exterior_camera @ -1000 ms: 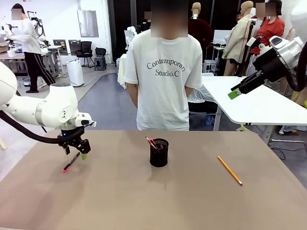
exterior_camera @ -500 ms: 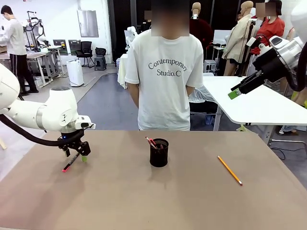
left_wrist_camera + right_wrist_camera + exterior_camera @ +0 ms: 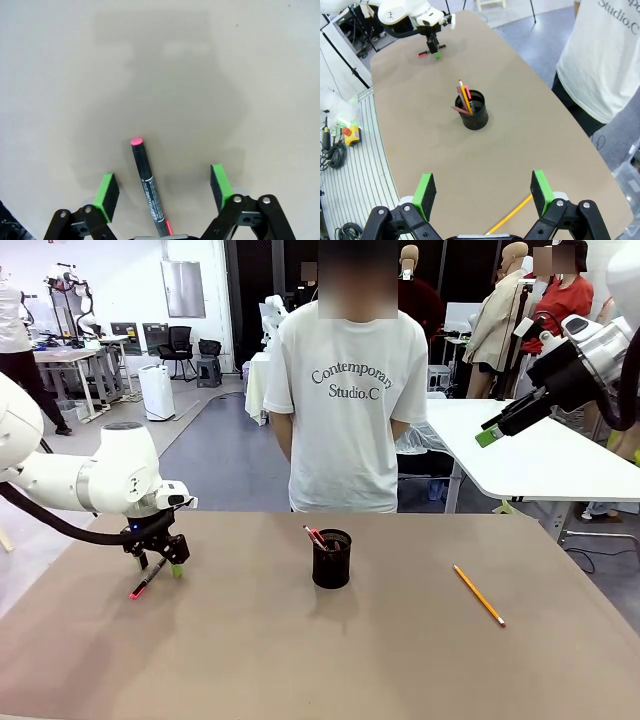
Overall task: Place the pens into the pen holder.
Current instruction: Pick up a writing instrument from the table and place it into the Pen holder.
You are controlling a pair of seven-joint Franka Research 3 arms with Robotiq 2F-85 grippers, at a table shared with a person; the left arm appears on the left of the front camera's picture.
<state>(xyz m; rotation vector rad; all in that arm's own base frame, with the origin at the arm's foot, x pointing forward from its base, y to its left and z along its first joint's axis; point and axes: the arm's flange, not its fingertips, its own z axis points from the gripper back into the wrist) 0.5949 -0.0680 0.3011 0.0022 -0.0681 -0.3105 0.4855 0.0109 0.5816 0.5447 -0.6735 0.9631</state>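
In the left wrist view the left end effector point(image 3: 162, 189) stands wide open. The thin black pen with pink-red ends point(image 3: 147, 190) lies, as it seems, on the beige table point(image 3: 225, 75) between the green pads point(image 3: 106, 192), touching neither. Its long axis runs from 6 toward 12 o'clock, leaning a little to 11, so it lies across the closing line; I judge that a plain closing should catch it. In the front view the small black wire-mesh pen holder point(image 3: 331, 560) is at 3 o'clock from this end effector, well apart. The yellow-orange pencil point(image 3: 478, 594) lies at 4 o'clock of the holder. The right end effector point(image 3: 497, 428), also wide open, hangs high, so the left arm is nearer.
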